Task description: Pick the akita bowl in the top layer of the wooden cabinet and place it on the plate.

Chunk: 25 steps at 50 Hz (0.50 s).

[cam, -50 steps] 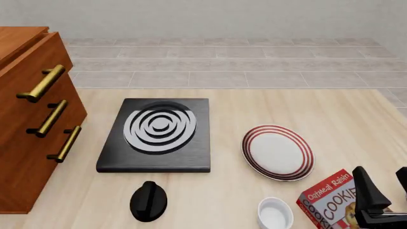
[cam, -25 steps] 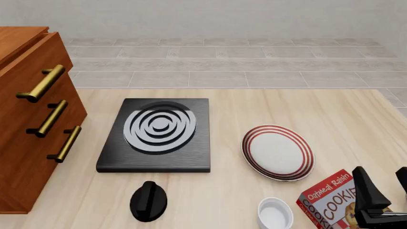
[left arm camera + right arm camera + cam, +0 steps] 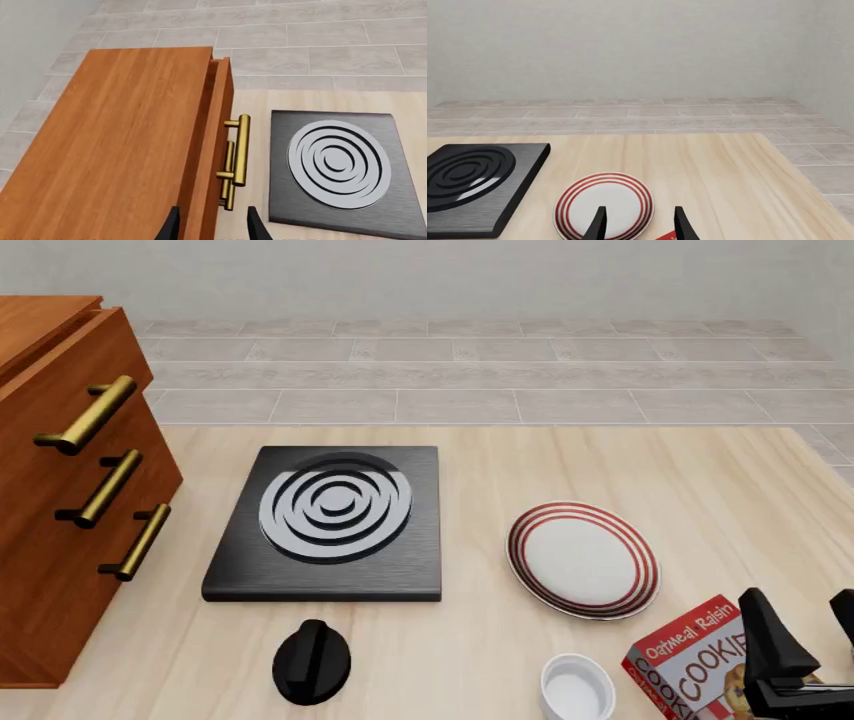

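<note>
**Wooden cabinet shut, bowl out of sight**

Reddish-brown wood fills the left edge of the front view: the wooden cabinet (image 3: 60,500) stands with all three drawers closed. Its top layer (image 3: 74,370) shows only its front and its brass bar handle (image 3: 91,415). The akita bowl is not visible in any view; I judge it sits inside that drawer.

The plate (image 3: 583,558), white with red rings, lies right of centre on the bench (image 3: 721,490), with nothing on it.

The left hand (image 3: 212,225) hangs above the cabinet front, fingers apart and holding nothing, with the drawer handles just beyond its tips. The right hand (image 3: 801,640), lower right in the front view, is also parted and empty, near the plate.

Risks, as I judge them: the left fingers could close on a lower handle, since the three bars stack closely in the wrist view. A skewed pull might slip off the bar. The plain white small bowl (image 3: 578,688) could be mistaken for the target.

Nearby lie a black stove (image 3: 328,523), its round control knob (image 3: 312,661) and an oatmeal raisin cookie box (image 3: 687,660). Pale wood bench; grey tiled floor and plain wall behind.
</note>
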Available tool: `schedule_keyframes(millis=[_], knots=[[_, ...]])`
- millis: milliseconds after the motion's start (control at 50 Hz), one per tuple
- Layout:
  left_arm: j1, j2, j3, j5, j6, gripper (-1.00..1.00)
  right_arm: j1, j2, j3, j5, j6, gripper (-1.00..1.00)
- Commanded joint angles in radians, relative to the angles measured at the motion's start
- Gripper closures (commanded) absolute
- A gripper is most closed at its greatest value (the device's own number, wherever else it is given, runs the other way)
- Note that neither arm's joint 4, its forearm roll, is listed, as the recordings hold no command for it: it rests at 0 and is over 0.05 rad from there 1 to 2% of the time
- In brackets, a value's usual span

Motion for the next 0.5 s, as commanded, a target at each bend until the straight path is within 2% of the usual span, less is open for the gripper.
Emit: schedule_keyframes(millis=[20, 500], knots=[[0.015, -0.006, 0.046, -0.025, 0.008, -1.00, 0.001, 0.000, 0.000, 0.000, 0.000, -1.00], [0.026, -0.017, 0.128, -0.064, 0.015, -1.00, 0.000, -0.003, 0.000, 0.003, 0.000, -1.00]])
